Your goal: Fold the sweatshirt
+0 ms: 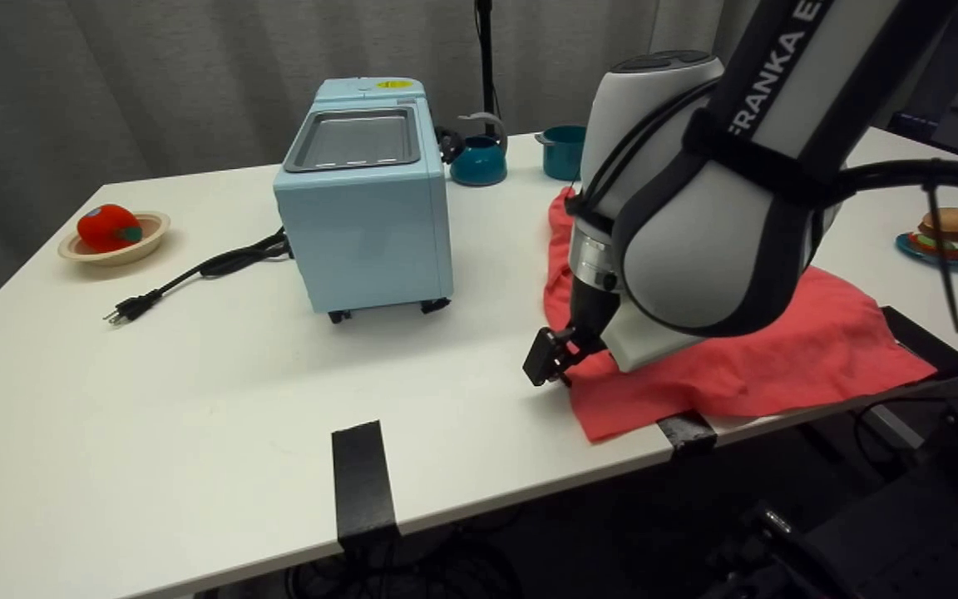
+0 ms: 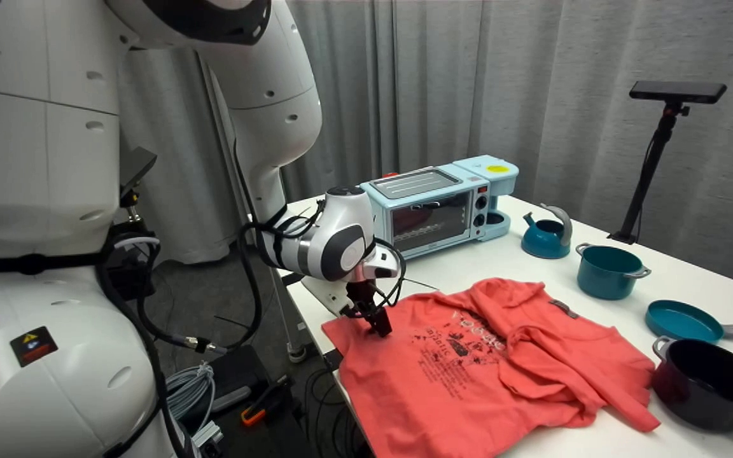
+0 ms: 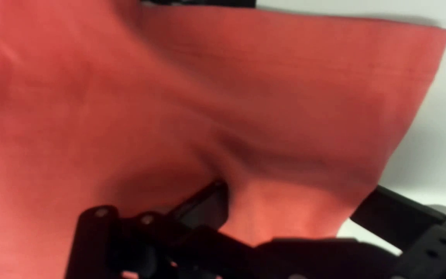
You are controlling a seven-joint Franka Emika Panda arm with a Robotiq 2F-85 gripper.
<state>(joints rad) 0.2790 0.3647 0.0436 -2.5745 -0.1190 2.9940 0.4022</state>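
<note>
The coral-red sweatshirt [image 1: 787, 366] lies on the white table beside the table's edge. In an exterior view the sweatshirt [image 2: 398, 394] shows its dark chest print, with bunched folds and a sleeve across its far part. My gripper [image 1: 558, 362] is low at one hem corner, and it shows there too in an exterior view [image 2: 376, 318]. In the wrist view the gripper [image 3: 294, 197] is open, its fingers wide apart. One finger dents the sweatshirt [image 3: 265, 93]; the other is at the cloth's edge. I cannot tell if that tip is under the cloth.
A blue toaster oven [image 1: 371, 241] stands nearby with its cord on the table. A teal kettle [image 2: 546, 238], a teal pot [image 2: 608, 273], a pan [image 2: 681, 321] and a dark pot [image 2: 707, 381] stand beyond the sweatshirt. A bowl [image 1: 125, 256] and a toy burger [image 1: 949, 229] also show.
</note>
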